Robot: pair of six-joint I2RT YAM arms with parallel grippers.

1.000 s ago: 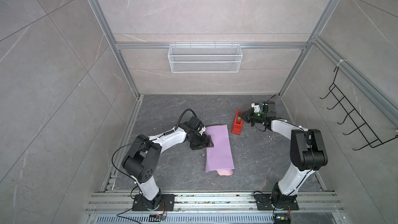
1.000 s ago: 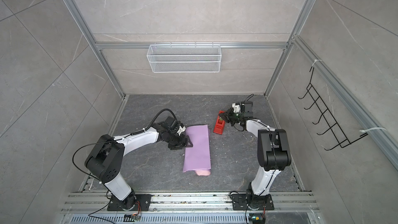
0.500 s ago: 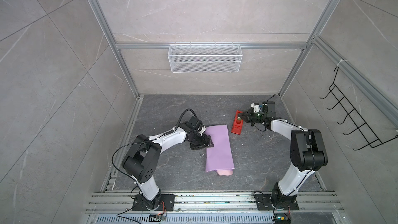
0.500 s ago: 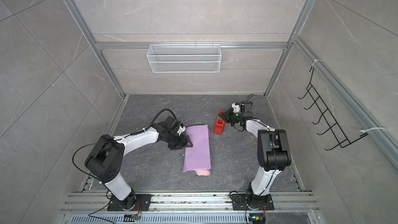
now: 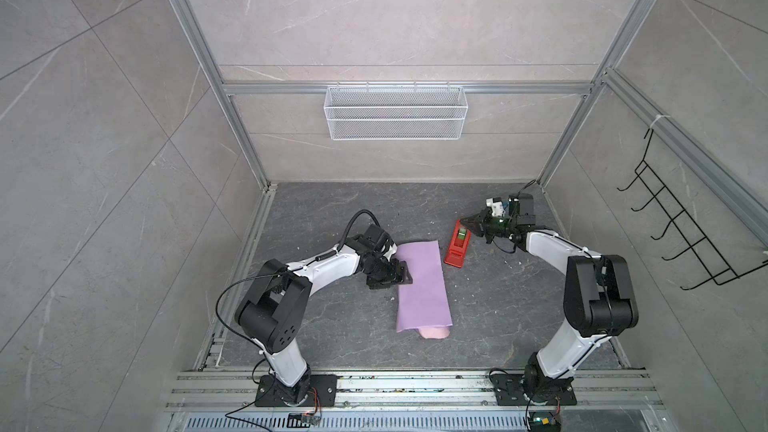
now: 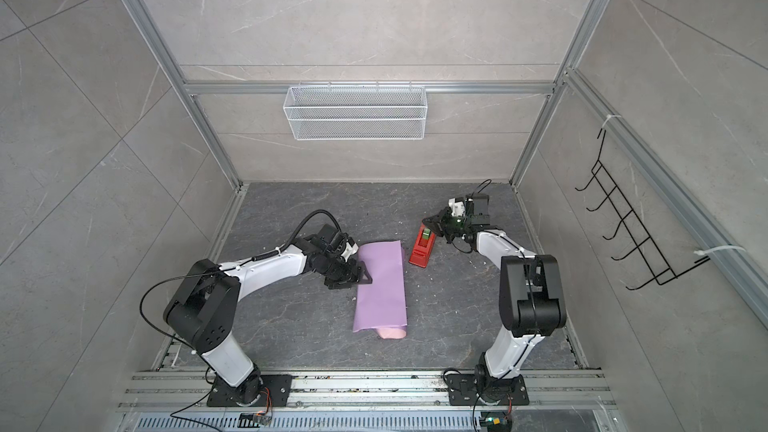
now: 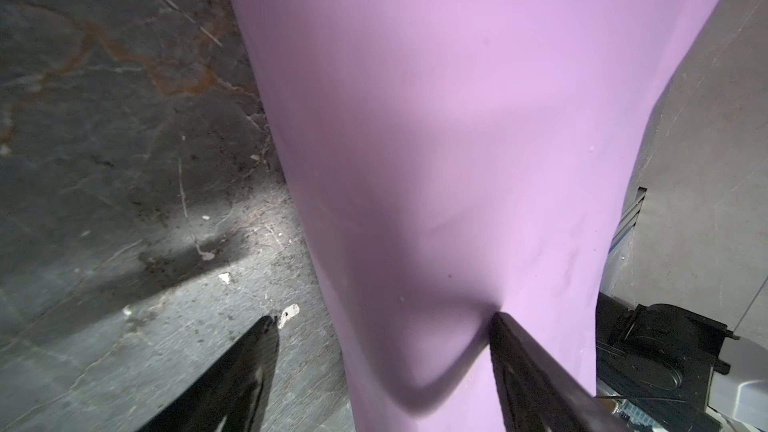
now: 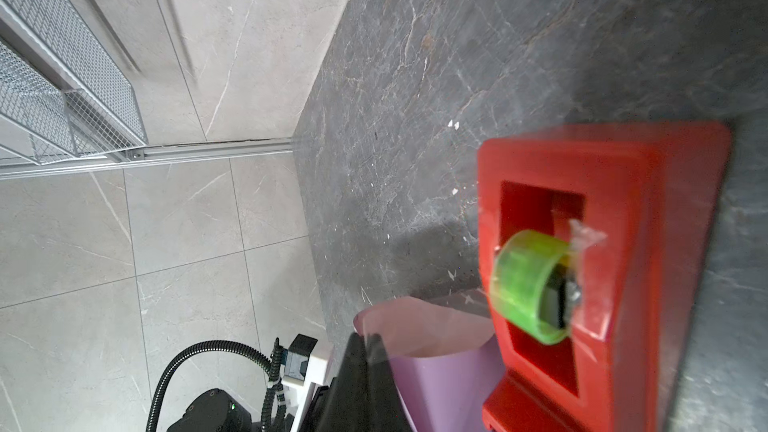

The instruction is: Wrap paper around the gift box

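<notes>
The paper lies folded over on the dark floor, lilac side up, with its pale pink inside showing at the near end. The gift box is hidden in every view. My left gripper is open at the paper's left edge. One of its fingers dents the lilac sheet; the other hovers above the bare floor beside it. My right gripper is shut, just above the far end of the red tape dispenser. A faint clear sliver shows at its tips.
The red tape dispenser holds a green roll and lies right of the paper's far end. A white wire basket hangs on the back wall, and a black hook rack on the right wall.
</notes>
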